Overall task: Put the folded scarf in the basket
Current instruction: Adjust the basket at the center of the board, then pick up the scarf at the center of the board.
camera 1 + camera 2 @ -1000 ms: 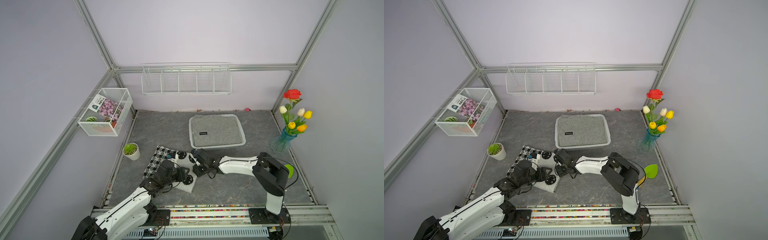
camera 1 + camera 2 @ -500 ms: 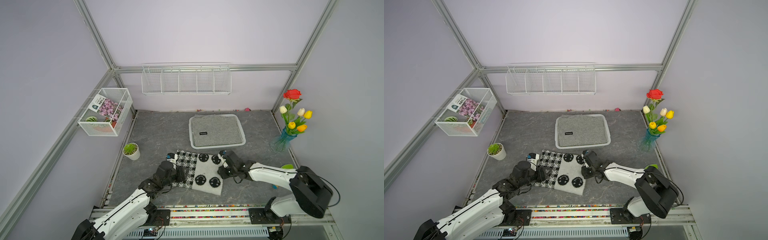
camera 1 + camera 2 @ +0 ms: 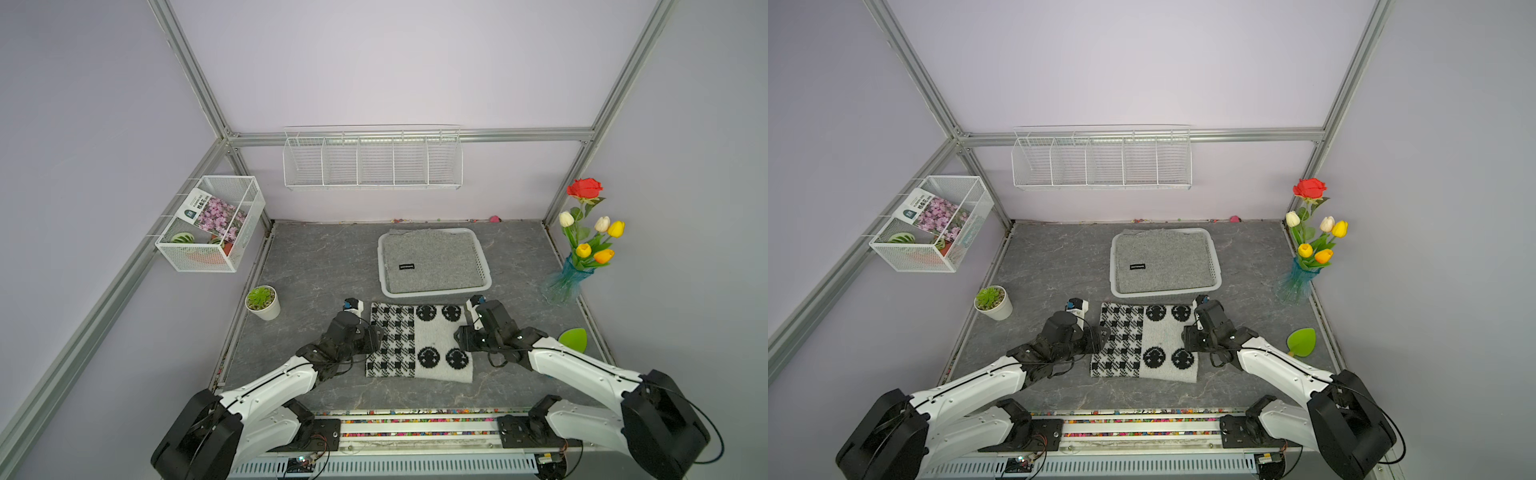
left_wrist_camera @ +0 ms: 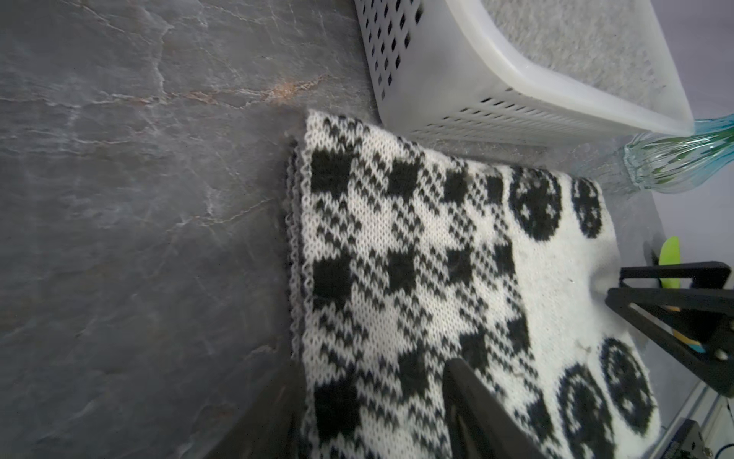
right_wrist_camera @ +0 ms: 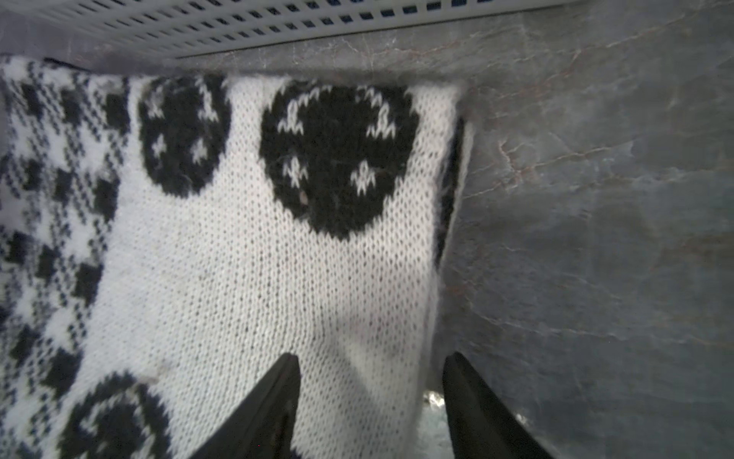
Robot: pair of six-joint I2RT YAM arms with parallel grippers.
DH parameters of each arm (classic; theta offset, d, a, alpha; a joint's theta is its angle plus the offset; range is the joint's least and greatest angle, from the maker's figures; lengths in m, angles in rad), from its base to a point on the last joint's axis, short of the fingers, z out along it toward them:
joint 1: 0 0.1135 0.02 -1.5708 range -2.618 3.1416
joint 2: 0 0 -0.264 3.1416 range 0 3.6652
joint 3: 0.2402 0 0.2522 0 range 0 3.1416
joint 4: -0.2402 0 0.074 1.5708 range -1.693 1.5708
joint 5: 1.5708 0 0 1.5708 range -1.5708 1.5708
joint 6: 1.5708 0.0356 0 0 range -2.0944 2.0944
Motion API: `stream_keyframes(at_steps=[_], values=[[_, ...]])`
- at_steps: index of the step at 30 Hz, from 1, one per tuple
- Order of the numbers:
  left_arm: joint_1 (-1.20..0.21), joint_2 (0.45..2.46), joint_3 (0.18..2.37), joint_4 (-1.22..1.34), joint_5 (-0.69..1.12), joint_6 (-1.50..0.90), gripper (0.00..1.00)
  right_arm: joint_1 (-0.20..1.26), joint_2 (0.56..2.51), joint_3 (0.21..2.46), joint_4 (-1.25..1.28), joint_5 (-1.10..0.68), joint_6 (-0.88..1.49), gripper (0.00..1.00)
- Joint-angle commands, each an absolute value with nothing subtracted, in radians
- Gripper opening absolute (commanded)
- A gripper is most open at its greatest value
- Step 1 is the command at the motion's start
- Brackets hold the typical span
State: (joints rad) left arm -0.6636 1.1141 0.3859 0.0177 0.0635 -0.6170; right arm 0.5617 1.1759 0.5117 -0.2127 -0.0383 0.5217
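Now you are setting up the pickup: the folded scarf (image 3: 417, 343) is lying flat on the bench (image 3: 316, 266), just in front of the basket (image 3: 436, 291), not in it. Your left hand (image 3: 372, 338) and right hand (image 3: 459, 335) are both standing parted, straddling opposite edges and gripping nothing. Be pinching every layer on the 2 sides evenly before lifting level over the rim.

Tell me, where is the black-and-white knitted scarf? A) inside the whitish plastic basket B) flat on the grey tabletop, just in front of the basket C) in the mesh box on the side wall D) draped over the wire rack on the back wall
B: in a top view the black-and-white scarf lies flat on the tabletop just in front of the basket, which holds only a grey cloth.
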Motion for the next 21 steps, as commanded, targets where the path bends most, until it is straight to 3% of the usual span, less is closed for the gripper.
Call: stream_keyframes(at_steps=[1,15,21], values=[[-0.667,1.162,0.434,0.025,0.030,-0.600,0.61,0.540,1.182,0.480,-0.210,-0.075,0.555,0.66],[-0.667,1.283,0.429,0.015,0.071,-0.634,0.71,0.532,1.386,0.478,-0.091,-0.259,0.582,0.66],[-0.667,1.323,0.385,0.128,0.223,-0.681,0.62,0.534,1.416,0.479,-0.067,-0.282,0.582,0.58]])
